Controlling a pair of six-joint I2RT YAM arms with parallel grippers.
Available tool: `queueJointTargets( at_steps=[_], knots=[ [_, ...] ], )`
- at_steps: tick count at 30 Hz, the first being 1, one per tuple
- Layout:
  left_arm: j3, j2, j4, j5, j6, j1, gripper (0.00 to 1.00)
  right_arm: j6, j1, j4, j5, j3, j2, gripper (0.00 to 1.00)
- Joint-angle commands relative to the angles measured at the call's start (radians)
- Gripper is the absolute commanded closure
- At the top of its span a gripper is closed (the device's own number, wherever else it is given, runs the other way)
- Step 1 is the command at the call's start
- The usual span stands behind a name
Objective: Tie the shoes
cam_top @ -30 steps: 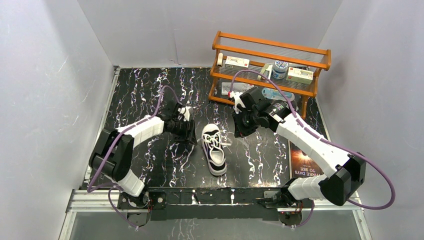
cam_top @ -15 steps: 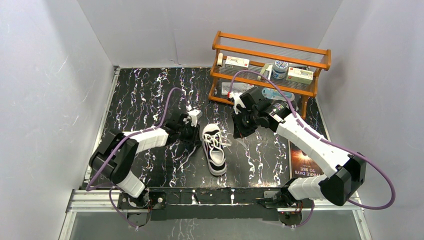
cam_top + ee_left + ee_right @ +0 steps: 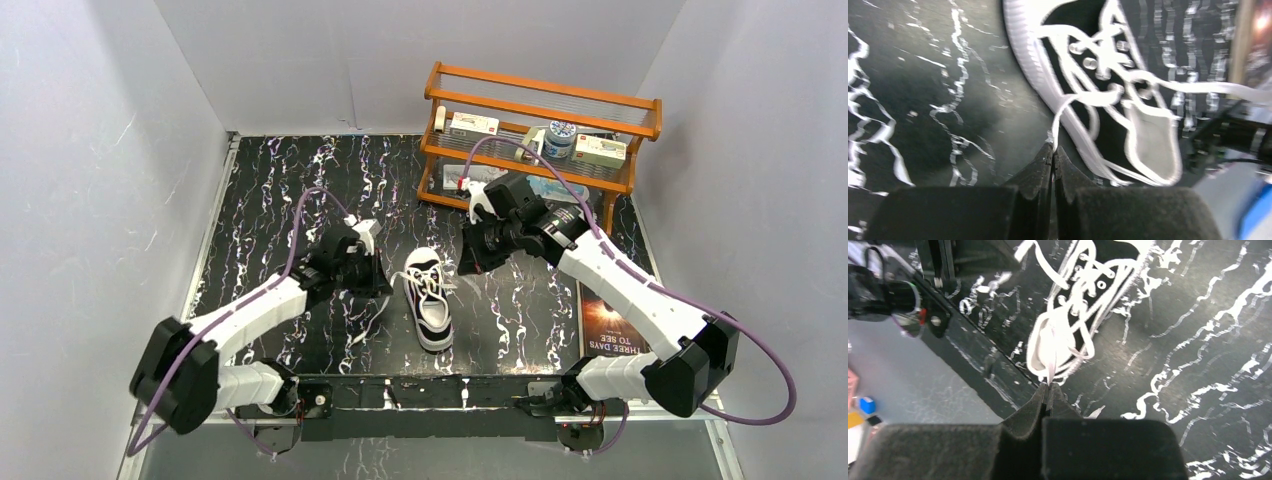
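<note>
The black canvas sneaker (image 3: 428,298) lies on its sole roughly midway between the left and right edges of the black marbled worktop (image 3: 280,190), closer to the near edge than to the far one. Its white toe cap points toward the far edge and its opening toward the near edge. The sneaker is laced through the eyelets but not tied, and loose white strands trail off both sides.

The left gripper (image 3: 1053,150) sits low just beside the sneaker on the side toward the left edge. Its fingers are clenched, pinching the left lace (image 3: 1055,122), which rises from the fingertips to the eyelets in a slack curve. The right gripper (image 3: 1048,386) hangs on the other side of the sneaker, toward the far edge. It is also clenched, and the right lace (image 3: 1051,360) runs as a flat white band from its fingertips toward the shoe's opening.

A wooden rack (image 3: 654,112) holding small boxes and a jar stands in the far right corner. A book (image 3: 605,330) lies flat along the right edge, partly under the right arm.
</note>
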Motion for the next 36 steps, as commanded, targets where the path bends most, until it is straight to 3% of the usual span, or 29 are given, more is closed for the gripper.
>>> queueJointTargets(
  at_steps=[1, 7, 11, 14, 19, 27, 33, 35, 36],
  knots=[
    [-0.032, -0.125, -0.066, 0.108, -0.204, -0.038, 1.00, 0.090, -0.003, 0.144, -0.118, 0.047, -0.009, 1.00],
    [0.004, -0.227, -0.214, 0.104, -0.223, -0.057, 1.00, 0.208, -0.004, 0.277, -0.070, 0.083, -0.020, 1.00],
    [0.057, -0.244, -0.304, 0.113, -0.201, -0.057, 1.00, 0.244, -0.004, 0.274, 0.054, 0.072, -0.071, 1.00],
    [0.071, -0.262, -0.324, 0.137, -0.196, -0.057, 1.00, 0.210, -0.004, 0.256, 0.052, 0.056, -0.093, 1.00],
    [0.027, -0.299, -0.207, 0.169, -0.151, -0.059, 1.00, 0.162, -0.004, 0.285, -0.133, 0.058, -0.087, 1.00],
    [0.025, -0.125, -0.183, 0.104, -0.069, -0.059, 1.00, 0.190, -0.004, 0.255, -0.101, 0.046, -0.086, 1.00],
    [-0.055, -0.267, -0.042, 0.112, -0.025, -0.061, 1.00, 0.223, -0.003, 0.235, -0.119, 0.088, -0.042, 1.00],
    [-0.067, -0.280, -0.014, 0.099, 0.010, -0.062, 1.00, 0.276, -0.003, 0.291, -0.146, 0.086, -0.027, 1.00],
    [-0.062, -0.273, -0.021, 0.110, 0.032, -0.062, 1.00, 0.354, -0.004, 0.425, -0.190, 0.036, -0.023, 1.00]
  ],
)
